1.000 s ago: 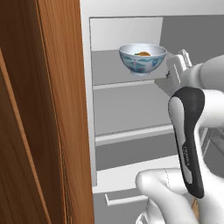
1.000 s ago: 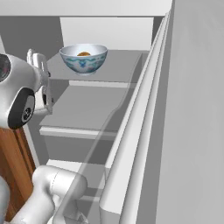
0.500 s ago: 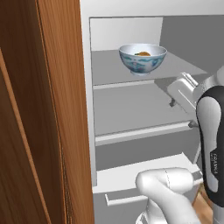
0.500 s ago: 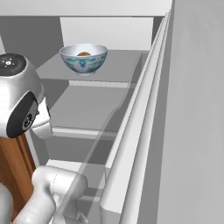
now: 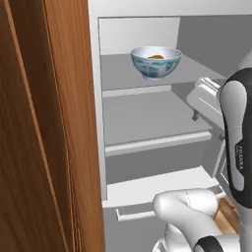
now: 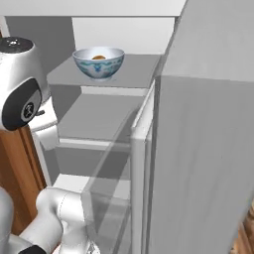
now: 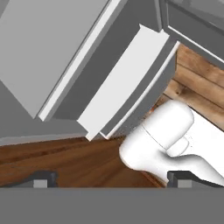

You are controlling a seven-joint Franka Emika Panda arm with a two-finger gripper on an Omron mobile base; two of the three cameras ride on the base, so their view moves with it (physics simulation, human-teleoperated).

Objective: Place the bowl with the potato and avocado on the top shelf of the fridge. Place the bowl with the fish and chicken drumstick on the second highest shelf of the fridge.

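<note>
A white bowl with blue patterning (image 5: 155, 66) (image 6: 99, 64) stands on the fridge's top shelf (image 5: 118, 74) (image 6: 139, 72). The orange-brown potato (image 5: 156, 56) (image 6: 98, 57) peeks over its rim; the avocado is hidden inside. My gripper (image 5: 205, 120) hangs to the right, below that shelf and well apart from the bowl, pointing downward. In the hand view my gripper (image 7: 113, 180) is open, its tips wide apart with nothing between them. The second highest shelf (image 5: 147, 118) (image 6: 99, 119) is bare. The bowl with the fish and chicken drumstick is out of view.
A wooden cabinet side (image 5: 44, 147) borders the fridge on the left. The open fridge door (image 6: 208, 149) with its clear rack (image 6: 114, 198) stands on the right. A white drawer (image 5: 157, 187) (image 7: 122, 83) sits under the shelves, above the wooden floor (image 7: 65, 162).
The hand has drawn back from beside the bowl and dropped from top-shelf height to below it. The bowl stays put on the top shelf.
</note>
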